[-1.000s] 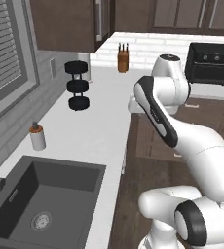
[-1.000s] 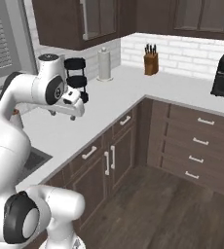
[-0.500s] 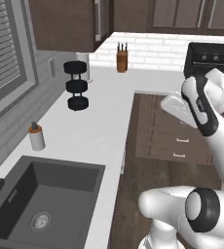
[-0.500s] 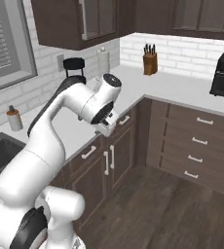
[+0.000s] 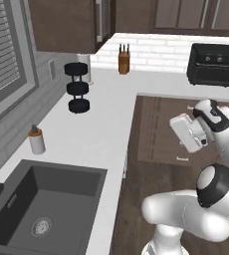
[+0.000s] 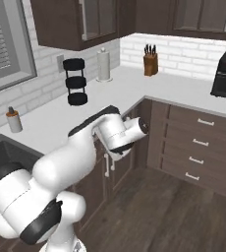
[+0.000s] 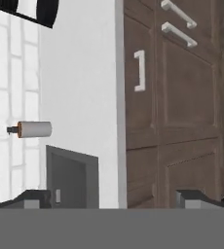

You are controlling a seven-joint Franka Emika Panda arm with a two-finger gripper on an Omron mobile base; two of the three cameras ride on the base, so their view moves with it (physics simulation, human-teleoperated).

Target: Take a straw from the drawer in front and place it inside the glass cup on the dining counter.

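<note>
Drawer (image 7: 148, 102) ahead of end effector (image 7: 116, 199)

You're in a home kitchen — a rendered one. A white L-shaped tabletop (image 5: 106, 114) runs over dark brown cabinets (image 6: 198, 147) with pale handles, and a dark sink (image 5: 42, 209) is sunk into it under a window with blinds (image 5: 7, 50). White brick tile backs a knife block (image 5: 123, 59), a paper towel roll (image 6: 103, 64) and a black toaster oven (image 5: 212, 63) — wood floor (image 6: 159, 211) below.
</note>
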